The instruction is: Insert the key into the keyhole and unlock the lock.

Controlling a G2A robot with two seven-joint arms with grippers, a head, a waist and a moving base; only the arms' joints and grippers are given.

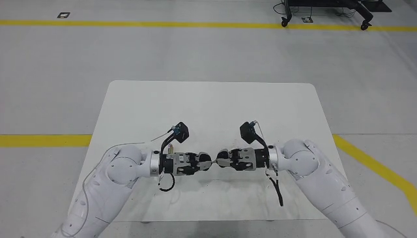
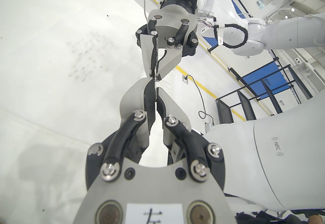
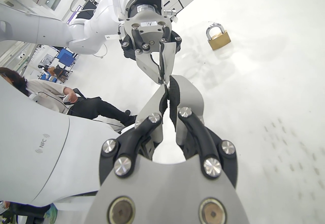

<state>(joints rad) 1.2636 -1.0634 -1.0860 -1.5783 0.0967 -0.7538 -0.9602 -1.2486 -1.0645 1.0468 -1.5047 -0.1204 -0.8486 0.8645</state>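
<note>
The left claw [image 2: 155,94] and the right claw [image 2: 156,75] are meeting tip to tip over the bench [image 1: 215,101], both pinching the key [image 2: 154,82] — a thin, stiff, light metal sliver, probably slippery and best held by its flat head. The padlock [image 3: 218,38] is standing apart on the bench — likely heavier and rigid, so its brass body may need bracing.

Brass padlock [image 3: 218,38] upright on white table [image 3: 266,19]

A white table [image 1: 273,101] is set on a grey floor [image 1: 58,75] crossed by yellow lines [image 1: 130,23]; a black wheeled frame [image 1: 326,0] is parked far right.
</note>
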